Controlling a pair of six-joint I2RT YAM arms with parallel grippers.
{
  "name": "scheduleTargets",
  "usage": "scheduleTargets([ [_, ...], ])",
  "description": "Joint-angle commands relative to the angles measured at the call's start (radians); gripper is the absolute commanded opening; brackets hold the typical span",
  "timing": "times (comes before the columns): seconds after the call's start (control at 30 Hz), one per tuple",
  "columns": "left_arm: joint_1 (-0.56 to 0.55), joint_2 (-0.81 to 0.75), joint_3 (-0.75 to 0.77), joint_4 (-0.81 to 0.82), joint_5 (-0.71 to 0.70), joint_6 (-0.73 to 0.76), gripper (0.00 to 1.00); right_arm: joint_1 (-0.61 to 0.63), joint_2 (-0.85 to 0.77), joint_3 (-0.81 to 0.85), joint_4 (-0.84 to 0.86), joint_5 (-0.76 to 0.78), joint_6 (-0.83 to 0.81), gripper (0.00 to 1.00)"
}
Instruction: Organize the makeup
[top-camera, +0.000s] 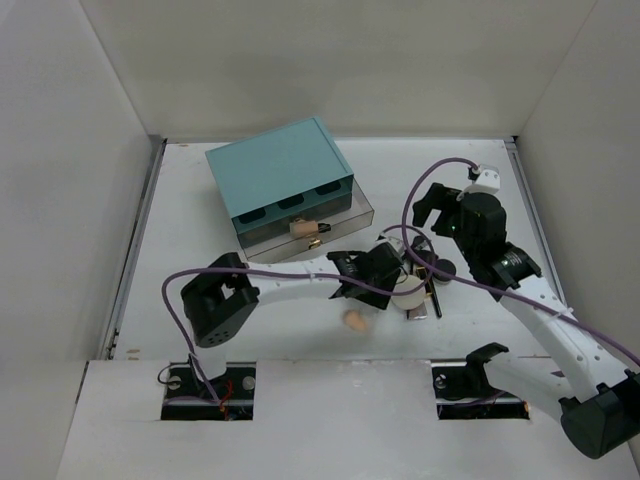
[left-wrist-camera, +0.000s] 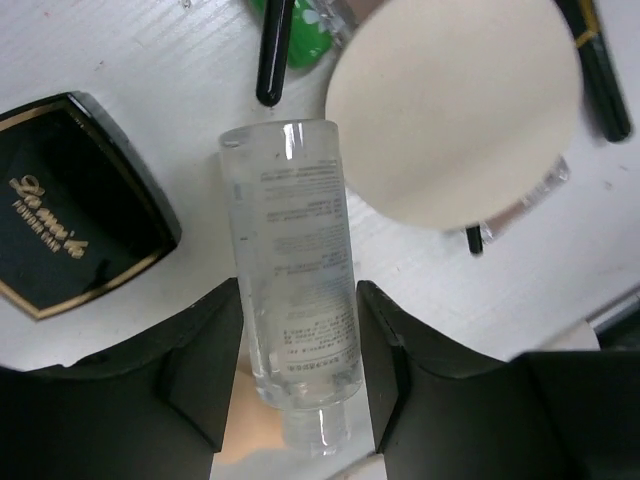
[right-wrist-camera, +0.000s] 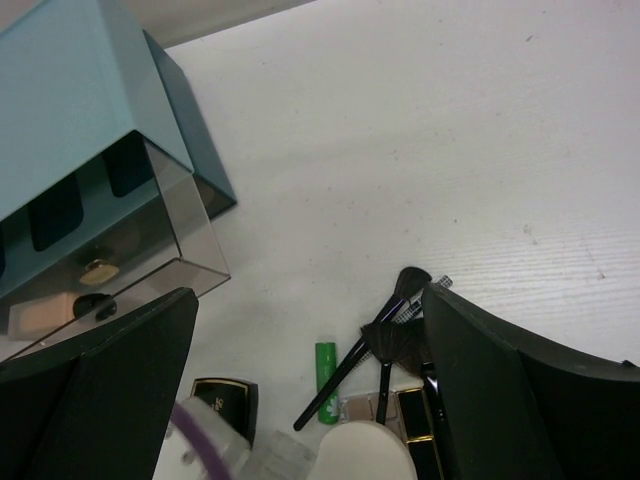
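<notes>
1. The left jaws press against both sides of the clear bottle (left-wrist-camera: 290, 270), whose narrow neck end lies between them.
2. Past their tips, a cream puff (left-wrist-camera: 455, 105) sits right of the bottle and a black compact (left-wrist-camera: 70, 200) left of it, on the counter (left-wrist-camera: 130, 60).
3. The right jaws gape wide, holding nothing.
4. Black brushes (right-wrist-camera: 385, 335) lie between them, and a teal box (right-wrist-camera: 70, 90) stands beyond the left one.
</notes>
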Motion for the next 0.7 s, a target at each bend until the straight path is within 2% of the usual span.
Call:
scheduleTargets([
  [0.0,-0.014,-0.158,0.009,-0.036,-0.011,0.041,0.06,-0.004,-0.011,-0.011,0.044,0.011,0.008,1.00],
  [0.2,-0.008,-0.345,0.027,-0.089,-0.019,0.110,0.04,-0.008,0.014,-0.012,0.057,0.009,0.006,1.00],
  [0.33,0.041,-0.428,0.059,-0.069,-0.025,0.154,0.02,-0.015,0.041,-0.012,0.071,-0.003,0.005,1.00],
  [0.5,0.208,-0.491,0.066,-0.021,-0.083,0.202,0.00,-0.031,0.073,0.000,0.086,-0.027,0.006,1.00],
  [0.67,0.406,-0.506,0.012,0.104,-0.016,0.252,0.01,-0.038,0.107,0.020,0.103,-0.052,0.005,1.00],
])
